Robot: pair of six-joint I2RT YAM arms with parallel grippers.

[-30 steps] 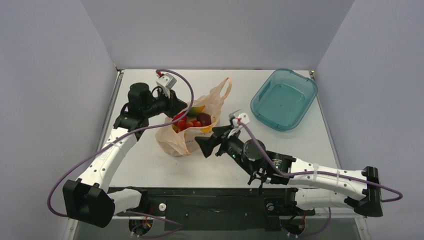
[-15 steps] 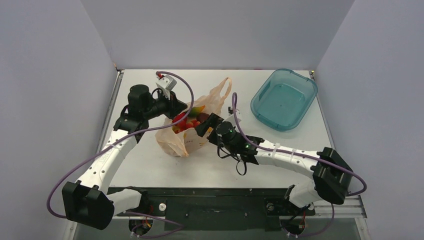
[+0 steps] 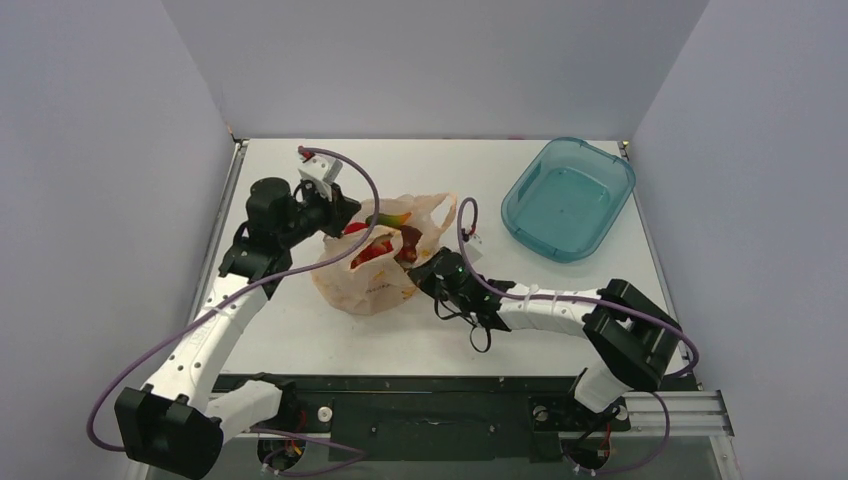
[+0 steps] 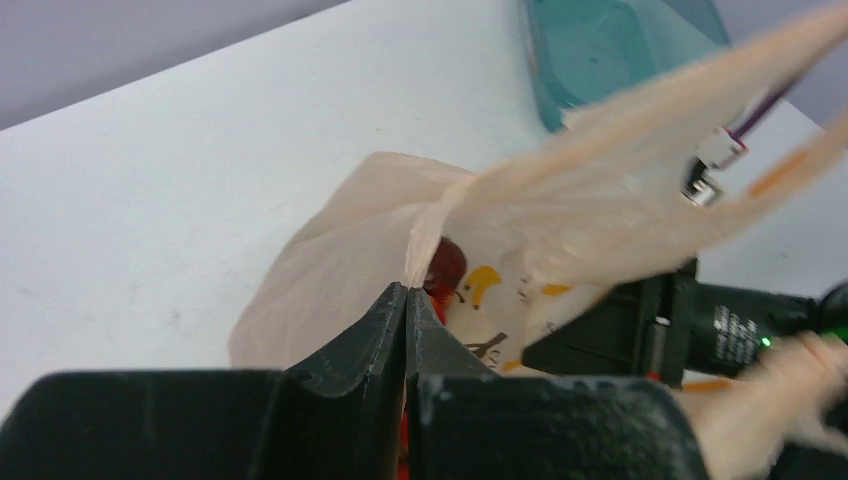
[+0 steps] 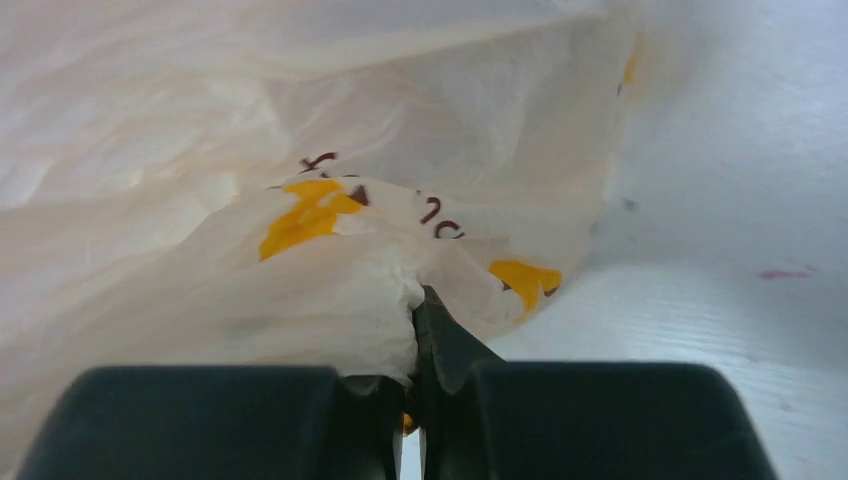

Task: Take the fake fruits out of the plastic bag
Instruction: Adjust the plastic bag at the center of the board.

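Observation:
The pale-orange plastic bag lies in the middle of the table with its mouth facing up. Red fake fruits and an orange-green mango shape show inside the mouth. My left gripper is shut on the bag's left rim, holding it up; a dark red fruit shows just past the fingertips. My right gripper is shut on a bunched fold of the bag's right side, low near the table. Most of the fruits are hidden by the film.
A teal translucent tub stands at the back right of the white table, apart from the bag. Purple cables loop over both arms. Grey walls enclose the table on three sides.
My right arm reached forward to the bag's right side and its jaws closed on the film. My left gripper held the rim almost still, and the bag's handle slumped.

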